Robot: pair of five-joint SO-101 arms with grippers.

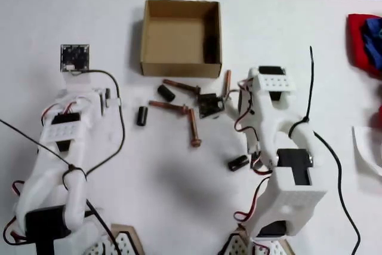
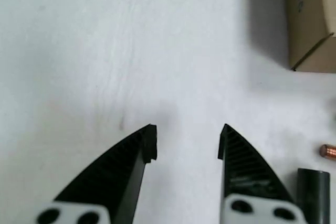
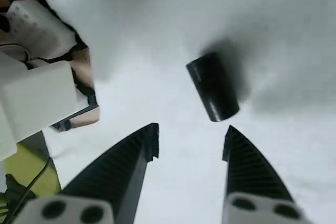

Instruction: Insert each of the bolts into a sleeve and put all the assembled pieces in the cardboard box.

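Observation:
The open cardboard box stands at the table's far middle; its corner shows in the left wrist view. Several copper bolts and two black sleeves lie loose in front of it. My left gripper is open over bare table, left of that pile. A black sleeve and a bolt tip lie just beside one of its fingers. My right gripper is open, with a third black sleeve lying just beyond its fingertips, nearer the front.
A small black module on a cable at the far left is my left wrist camera. Another black part with wires above the bolts is my right wrist camera. Red and blue cloth and a white plastic piece lie at the right edge.

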